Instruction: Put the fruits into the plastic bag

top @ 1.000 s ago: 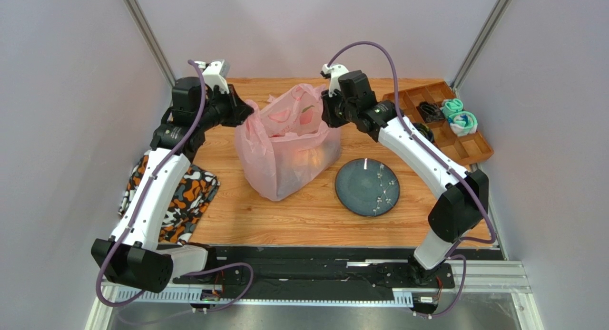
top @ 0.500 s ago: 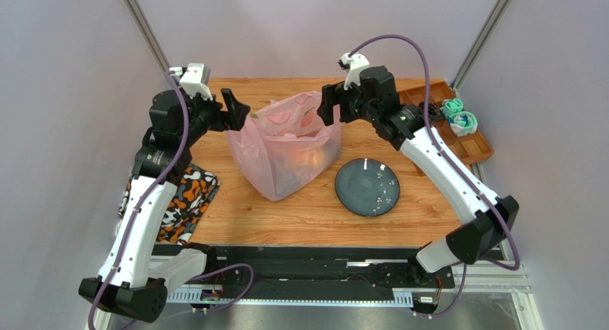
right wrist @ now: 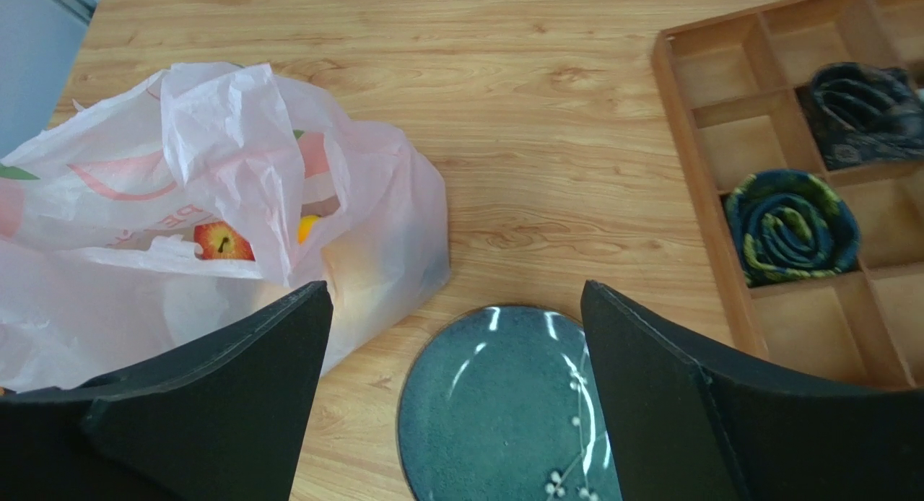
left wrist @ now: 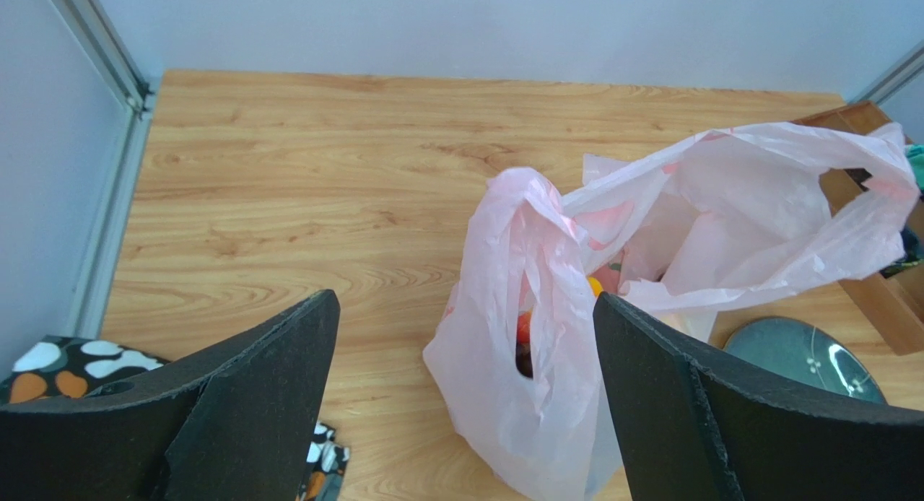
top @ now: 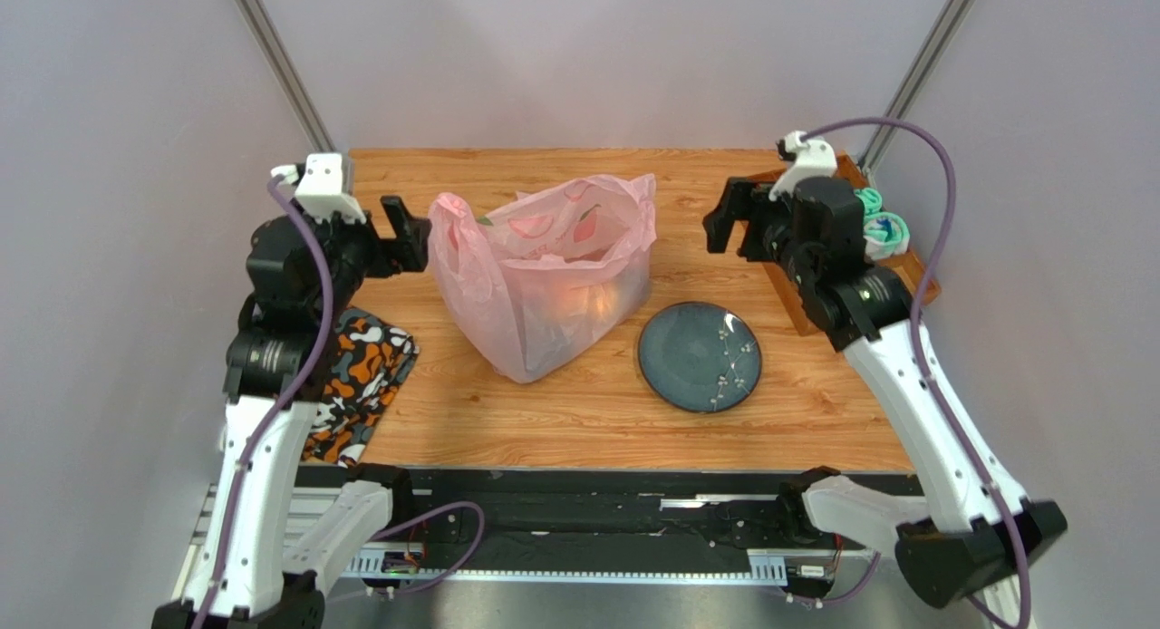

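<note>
Wooden table [top: 586, 401]: plastic bag [top: 545, 283], plate [top: 699, 356], tray [right wrist: 748, 144], cloth [top: 357, 371]

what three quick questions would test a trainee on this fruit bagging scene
1. Fill in the gap: the left pincer and the right pincer both stand ___, with nothing between their fingers.
2. True or false: a banana lies on the blue plate.
3. Where is the red apple? A) inside the plastic bag B) on the blue plate C) in the left pincer

Key: 1 open; 2 false, no fruit lies on the plate; 3 A, the apple shows through the bag's mouth in the right wrist view.
</note>
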You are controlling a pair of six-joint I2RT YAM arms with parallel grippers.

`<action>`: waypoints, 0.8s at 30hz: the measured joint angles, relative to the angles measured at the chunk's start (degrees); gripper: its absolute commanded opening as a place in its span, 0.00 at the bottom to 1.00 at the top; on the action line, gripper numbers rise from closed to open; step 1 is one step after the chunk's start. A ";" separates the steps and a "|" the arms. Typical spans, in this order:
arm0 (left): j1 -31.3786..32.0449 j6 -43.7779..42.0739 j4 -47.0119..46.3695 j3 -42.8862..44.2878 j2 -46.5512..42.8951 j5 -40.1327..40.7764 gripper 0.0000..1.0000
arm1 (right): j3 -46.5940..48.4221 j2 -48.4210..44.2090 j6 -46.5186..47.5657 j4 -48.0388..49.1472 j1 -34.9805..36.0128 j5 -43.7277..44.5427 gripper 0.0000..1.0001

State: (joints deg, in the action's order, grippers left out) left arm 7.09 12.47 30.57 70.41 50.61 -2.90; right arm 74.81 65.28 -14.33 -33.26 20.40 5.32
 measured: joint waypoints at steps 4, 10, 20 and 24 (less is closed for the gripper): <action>0.00 -1.42 -0.28 -4.52 -9.16 -0.39 0.96 | -8.24 -12.24 0.00 2.38 0.20 5.11 0.89; 0.00 -1.75 -2.91 -11.78 -17.99 -0.39 0.97 | -22.34 -28.22 0.98 7.82 0.15 12.52 0.90; 0.00 -1.68 -3.43 -16.06 -17.90 0.87 0.98 | -29.46 -33.16 2.38 10.10 0.15 17.73 0.89; 0.00 -1.68 -3.98 -16.35 -18.88 0.85 0.98 | -29.46 -32.65 2.43 10.56 0.15 18.18 0.89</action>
State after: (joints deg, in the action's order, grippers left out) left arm 7.09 10.79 26.59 54.06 31.73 -2.04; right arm 45.34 32.62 -11.90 -22.70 20.56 23.51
